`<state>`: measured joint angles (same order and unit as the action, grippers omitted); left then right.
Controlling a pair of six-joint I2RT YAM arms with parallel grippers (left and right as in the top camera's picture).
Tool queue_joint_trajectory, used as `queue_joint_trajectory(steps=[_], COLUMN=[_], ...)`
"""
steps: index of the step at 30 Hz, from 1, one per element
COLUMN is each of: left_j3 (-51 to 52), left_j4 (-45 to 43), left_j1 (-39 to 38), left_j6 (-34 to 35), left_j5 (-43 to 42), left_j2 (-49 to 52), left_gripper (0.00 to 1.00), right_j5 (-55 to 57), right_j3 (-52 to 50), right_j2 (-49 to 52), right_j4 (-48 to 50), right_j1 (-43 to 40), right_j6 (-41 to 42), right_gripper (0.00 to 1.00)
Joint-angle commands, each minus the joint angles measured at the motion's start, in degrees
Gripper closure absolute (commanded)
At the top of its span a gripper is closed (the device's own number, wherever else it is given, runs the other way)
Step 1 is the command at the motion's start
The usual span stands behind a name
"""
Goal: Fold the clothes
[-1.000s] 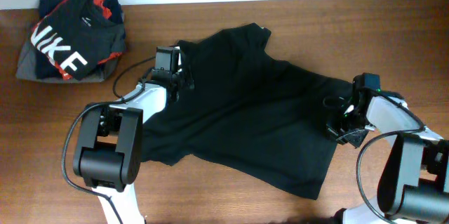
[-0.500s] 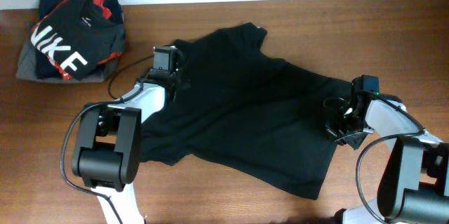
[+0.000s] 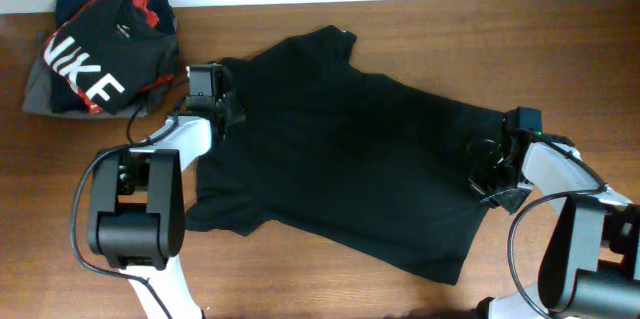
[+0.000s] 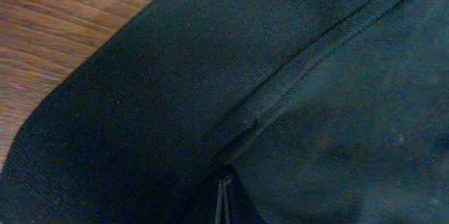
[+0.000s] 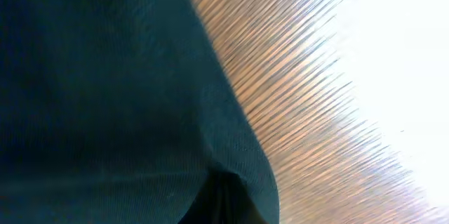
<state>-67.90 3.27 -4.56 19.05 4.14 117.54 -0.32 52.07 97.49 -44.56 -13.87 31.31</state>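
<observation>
The black T-shirt (image 3: 340, 149) lies spread flat across the middle of the wooden table. My left gripper (image 3: 222, 109) is shut on its upper left edge near a sleeve; the left wrist view shows the seam (image 4: 295, 76) pinched at the fingertips (image 4: 223, 203). My right gripper (image 3: 484, 171) is shut on the shirt's right edge; the right wrist view shows black cloth (image 5: 105, 97) bunched at the jaws (image 5: 228, 203).
A black-and-red NIKE garment (image 3: 100, 54) lies on a grey folded garment (image 3: 40, 94) at the table's far left. Bare wood (image 3: 560, 59) lies to the right of the shirt. A cable (image 3: 165, 109) runs by the left arm.
My left gripper has pulled the shirt's upper left edge to the left, stretching the shirt flatter. The right gripper has stayed nearly still.
</observation>
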Motion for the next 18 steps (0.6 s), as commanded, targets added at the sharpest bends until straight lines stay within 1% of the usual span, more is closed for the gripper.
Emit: queue_joint_trajectory(steps=[1,5,8,12,14,18], left_j3=[0.4,0.4,0.4,0.4,0.4,0.0], left_j4=[3.1,5.2,7.1,9.2,9.5,9.4], left_j1=[1.1,1.1,1.1,0.9,0.5,-0.9], left_j6=[-0.4,-0.2,2.3,2.8,2.8,1.5], left_j5=[2.8,2.8,2.5,-2.1,-2.9,-2.9], left_j2=[0.7,0.7,0.7,0.6,0.2,-2.8], left_gripper=[0.99,0.99,0.99,0.99,0.99,0.99], right_j5=[9.5,10.0,10.1,10.0,9.7,2.6], right_j3=[1.5,4.2,6.5,8.8,9.8,12.8], right_j2=[1.7,1.7,1.7,1.7,1.7,1.7], right_j4=[0.6,1.4,1.7,1.5,0.8,0.0], right_j1=[-2.7,-5.0,-6.9,-8.4,-8.6,-8.7], right_j6=[0.5,-1.2,-2.6,-4.1,-4.1,-7.4], right_gripper=[0.96,0.96,0.96,0.95,0.95,0.96])
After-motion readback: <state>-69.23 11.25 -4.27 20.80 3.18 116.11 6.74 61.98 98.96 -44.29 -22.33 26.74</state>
